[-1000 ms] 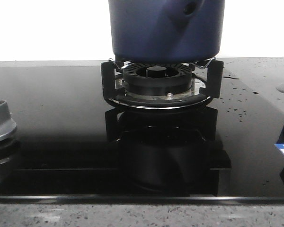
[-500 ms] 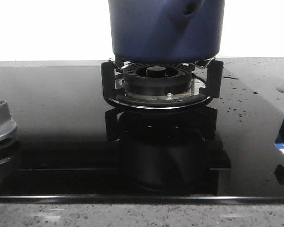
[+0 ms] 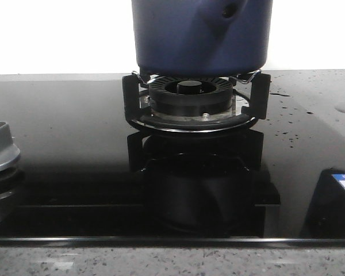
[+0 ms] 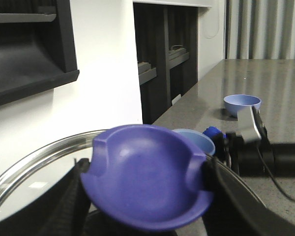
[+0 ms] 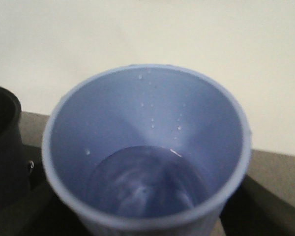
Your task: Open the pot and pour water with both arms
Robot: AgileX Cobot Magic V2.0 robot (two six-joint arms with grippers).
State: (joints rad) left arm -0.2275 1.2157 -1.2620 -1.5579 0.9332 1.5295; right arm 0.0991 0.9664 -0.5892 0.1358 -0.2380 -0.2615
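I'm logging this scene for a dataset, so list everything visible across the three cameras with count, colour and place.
pot: one, navy blue, on the burner.
burner: one, black, centre of the glass stovetop.
knob: one, silver, stovetop's left edge.
lid: one, glass with purple handle, in the left wrist view.
cup: one, light blue, water inside, right wrist view.
bowl: one, light blue, on the grey counter.
left gripper: dark fingers flank the lid handle.

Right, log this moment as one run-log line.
pot: on burner | left gripper: holds lid knob | cup: upright, water inside | right gripper: holds cup
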